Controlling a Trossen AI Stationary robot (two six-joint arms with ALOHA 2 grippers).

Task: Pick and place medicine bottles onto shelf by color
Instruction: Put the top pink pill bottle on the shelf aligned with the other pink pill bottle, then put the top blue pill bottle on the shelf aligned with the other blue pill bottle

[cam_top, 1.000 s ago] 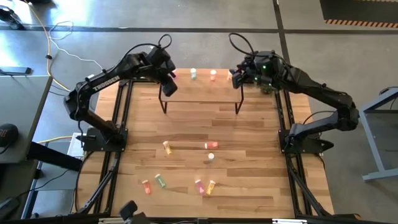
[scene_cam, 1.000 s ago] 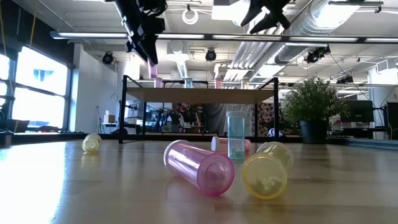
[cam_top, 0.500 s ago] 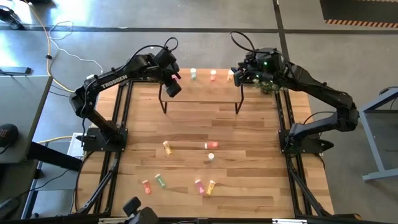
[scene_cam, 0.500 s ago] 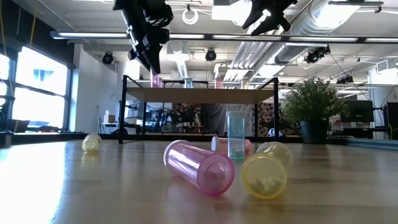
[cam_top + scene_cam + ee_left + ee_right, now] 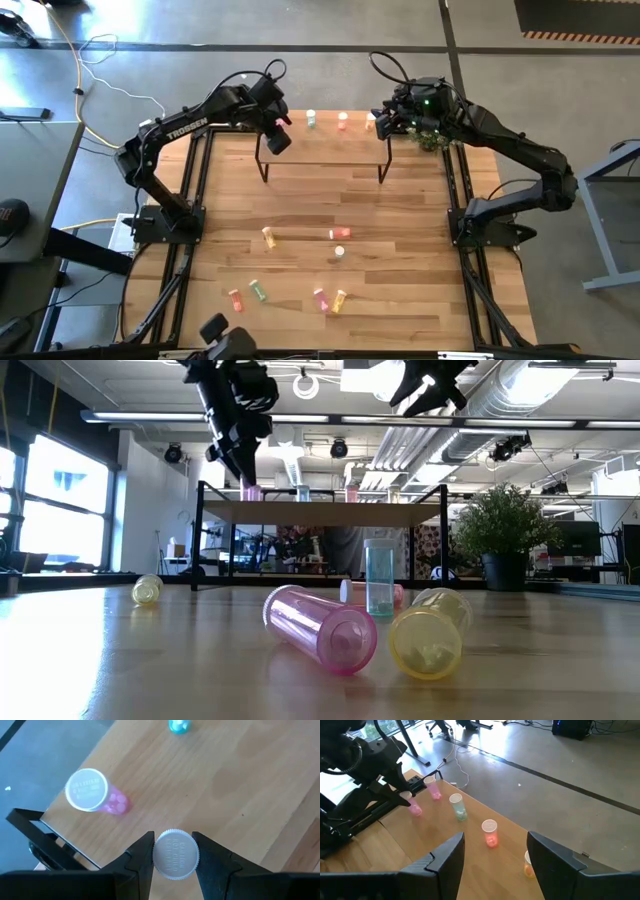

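My left gripper is over the left end of the shelf, shut on a pink bottle whose white cap shows between its fingers. Another pink bottle stands on the shelf beside it, then a green one, a red one and a yellow one. My right gripper hangs open above the shelf's right end, touching nothing. Several more bottles lie on the table below, among them a pink and a yellow. My left gripper pinches the pink bottle's white cap by its round side between the two fingers. The fingers come from above, slanting down. The bottle hangs upright below them, its base close to the shelf top; whether it stands on the shelf I cannot tell.
The shelf stands on thin black legs at the table's far side. Loose bottles lie on the near half: yellow, red, red, green, pink. A potted plant stands on the table beside the shelf's right end.
My left gripper has come down toward the shelf's left end with the pink bottle still pinched, bringing it beside the standing pink bottle.
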